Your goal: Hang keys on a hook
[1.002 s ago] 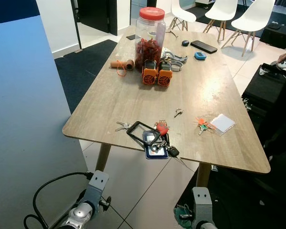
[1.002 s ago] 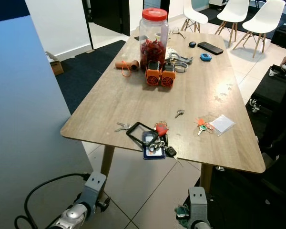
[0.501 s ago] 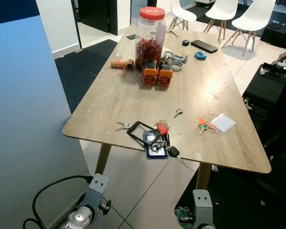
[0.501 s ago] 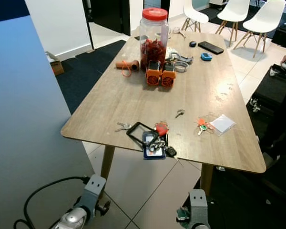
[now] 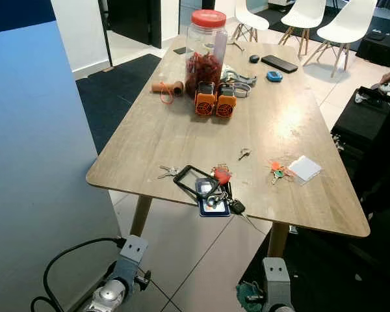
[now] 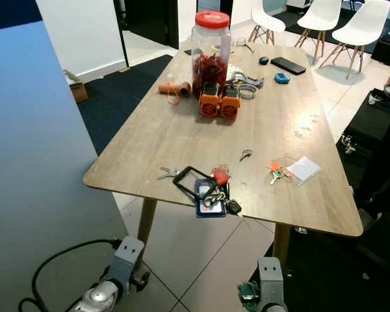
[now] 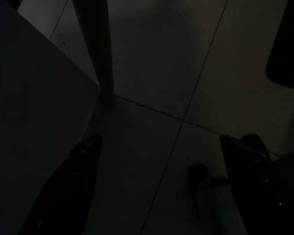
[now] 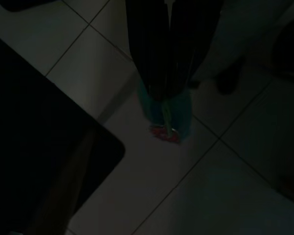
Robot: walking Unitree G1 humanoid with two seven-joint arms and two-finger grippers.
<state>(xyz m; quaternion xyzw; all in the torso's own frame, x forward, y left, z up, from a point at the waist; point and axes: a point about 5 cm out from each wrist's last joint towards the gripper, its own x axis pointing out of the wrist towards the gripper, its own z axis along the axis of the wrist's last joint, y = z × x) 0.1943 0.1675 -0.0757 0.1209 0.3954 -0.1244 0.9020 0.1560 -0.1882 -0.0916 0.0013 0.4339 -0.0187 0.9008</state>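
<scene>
1. A wooden table (image 5: 182,130) stands before the robot, beside a blue-grey wall panel (image 5: 32,149).
2. A bunch of keys (image 5: 216,195) lies at the table's near edge, together with a black loop strap, a red tag, a car fob and a blue card that overhangs the edge.
3. Two loose silver keys (image 5: 167,171) lie just beside that bunch, on the robot's left of it.
4. A single small key (image 5: 243,154) lies further in. A set of keys with orange and green tags (image 5: 277,170) lies near a white packet (image 5: 305,168).
5. At the far end stand a red-lidded jar (image 5: 205,47), two orange devices (image 5: 214,103) and a black phone (image 5: 277,63).
6. The left gripper (image 7: 159,191) hangs low over the tiled floor by a table leg, jaws wide apart and empty.
7. The right gripper (image 8: 169,78) hangs low beneath the table edge, fingers (image 8: 147,54) pressed together on a teal and red item (image 8: 165,115); in the dark it cannot be identified.
8. White chairs (image 5: 341,26) stand beyond the table.
</scene>
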